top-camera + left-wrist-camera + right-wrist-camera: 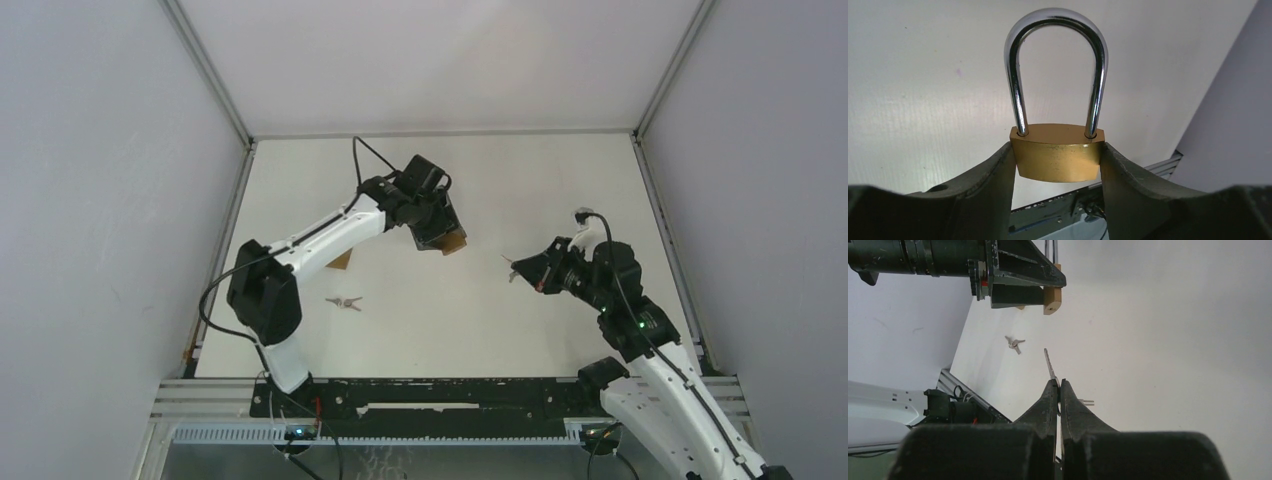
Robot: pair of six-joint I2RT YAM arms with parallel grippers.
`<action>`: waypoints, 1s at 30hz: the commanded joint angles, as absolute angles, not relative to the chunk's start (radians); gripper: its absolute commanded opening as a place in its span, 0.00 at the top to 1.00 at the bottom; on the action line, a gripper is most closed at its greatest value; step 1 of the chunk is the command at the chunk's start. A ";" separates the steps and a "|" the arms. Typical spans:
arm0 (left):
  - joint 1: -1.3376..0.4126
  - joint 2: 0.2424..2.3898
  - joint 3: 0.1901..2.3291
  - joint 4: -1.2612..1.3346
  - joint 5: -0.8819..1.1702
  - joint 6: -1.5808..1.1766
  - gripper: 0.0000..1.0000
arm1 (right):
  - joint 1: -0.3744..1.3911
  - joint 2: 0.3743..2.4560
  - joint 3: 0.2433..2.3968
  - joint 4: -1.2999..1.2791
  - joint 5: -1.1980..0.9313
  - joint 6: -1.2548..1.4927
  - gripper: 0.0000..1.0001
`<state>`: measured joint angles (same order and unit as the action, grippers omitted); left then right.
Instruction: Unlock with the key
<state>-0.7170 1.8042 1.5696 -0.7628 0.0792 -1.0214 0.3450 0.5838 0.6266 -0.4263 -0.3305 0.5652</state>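
Observation:
My left gripper (pixel 1058 150) is shut on the brass body of a padlock (pixel 1057 157) with a closed steel shackle, held above the table's middle back. The padlock also shows in the top view (pixel 452 242) and in the right wrist view (pixel 1052 300). My right gripper (pixel 1059 385) is shut on a silver key (pixel 1049 364); its blade sticks out past the fingertips toward the padlock, a gap away. In the top view the right gripper (pixel 520 268) sits right of the padlock, key tip (pixel 509 261) pointing left.
A spare bunch of keys (pixel 344 302) lies on the table near the left arm; it also shows in the right wrist view (pixel 1014 344). A small brown piece (pixel 341 261) lies under the left arm. Grey walls enclose the table.

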 commanded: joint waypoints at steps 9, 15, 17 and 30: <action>-0.689 1.571 1.440 -0.492 0.192 -1.273 1.00 | 0.616 0.684 0.639 -0.148 -0.012 0.616 1.00; -0.683 1.520 1.429 -0.492 0.185 -1.342 1.00 | 0.700 0.752 0.667 -0.098 0.102 0.600 1.00; -0.684 1.498 1.415 -0.489 0.171 -1.367 1.00 | 0.715 0.764 0.671 -0.083 0.123 0.591 1.00; -0.684 1.428 1.385 -0.494 0.123 -1.478 1.00 | 0.762 0.790 0.673 0.036 0.140 0.544 1.00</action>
